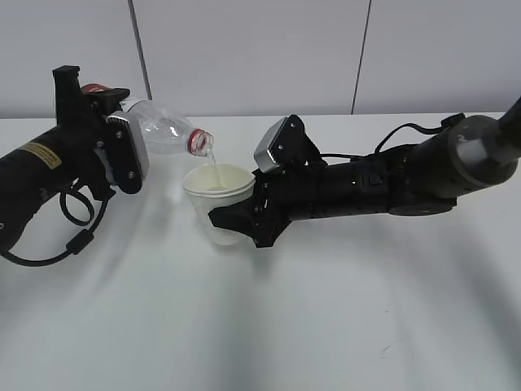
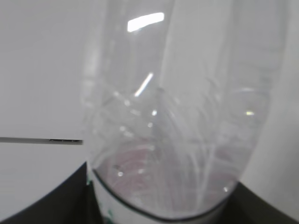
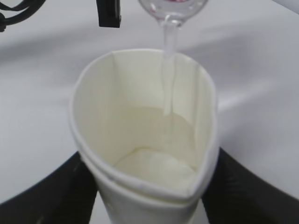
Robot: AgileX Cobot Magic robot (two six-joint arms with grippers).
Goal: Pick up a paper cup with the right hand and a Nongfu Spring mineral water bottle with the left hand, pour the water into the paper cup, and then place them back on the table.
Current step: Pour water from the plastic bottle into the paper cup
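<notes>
White matte table (image 1: 269, 326) is lying bare below both arms. Left hand (image 1: 122, 159) is clamping the Nongfu Spring mineral water bottle (image 1: 167, 130), tilted, streaming water into the paper cup (image 1: 216, 199). Right hand (image 1: 236, 220) is squeezing the cup's wall, deforming its rim into an oval. Thin paper judged crushable; grip mid-wall, gently. Clear bottle looks light, slippery.

Clear glossy plastic bottle (image 1: 163, 126); matt paper cup (image 1: 218, 195); matt table (image 1: 269, 326).

Counts: 1 paper cup (image 1: 218, 194); 1 water bottle (image 1: 167, 129); 2 robot arms, i.e. 1 left hand (image 1: 122, 155) & 1 right hand (image 1: 236, 221); 1 table (image 1: 269, 326).
</notes>
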